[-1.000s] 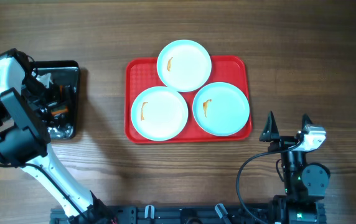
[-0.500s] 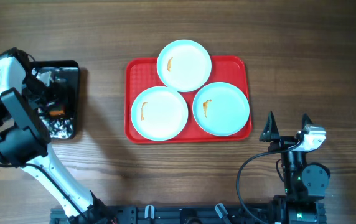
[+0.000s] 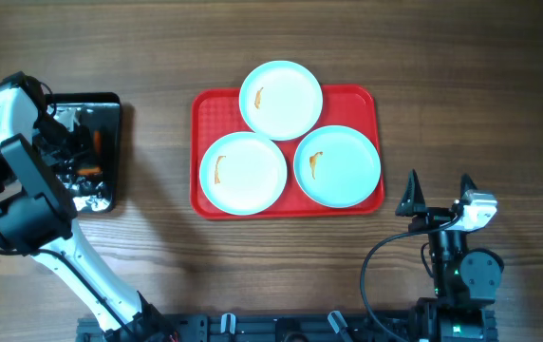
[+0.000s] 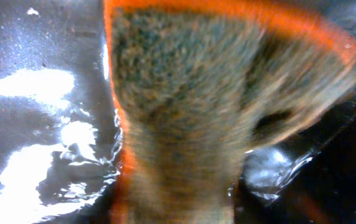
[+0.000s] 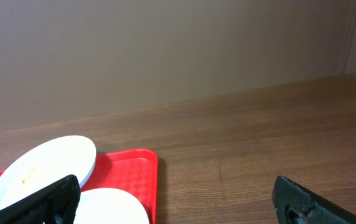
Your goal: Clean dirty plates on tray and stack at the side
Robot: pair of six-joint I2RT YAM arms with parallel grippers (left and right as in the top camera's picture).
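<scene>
A wooden tabletop carries everything, and the red tray sits at its middle. That spot puts it between the two arms, probably so either one can get at it. The three plates lie in it as a triangle with rims touching or overlapping. Each bears a small orange smear, so none looks cleaned and no stack has been started beside the tray. Well to the left is the smaller black tray, with the left gripper low over it. The overhead view shows two orange pieces there. The left wrist view fills with a blurred, orange-edged piece of fish over wet, glinting black. I cannot tell whether the fingers have closed on it. The right gripper waits near the tray's right corner, spread wide and holding nothing, and its own camera shows two plates at a slant.
</scene>
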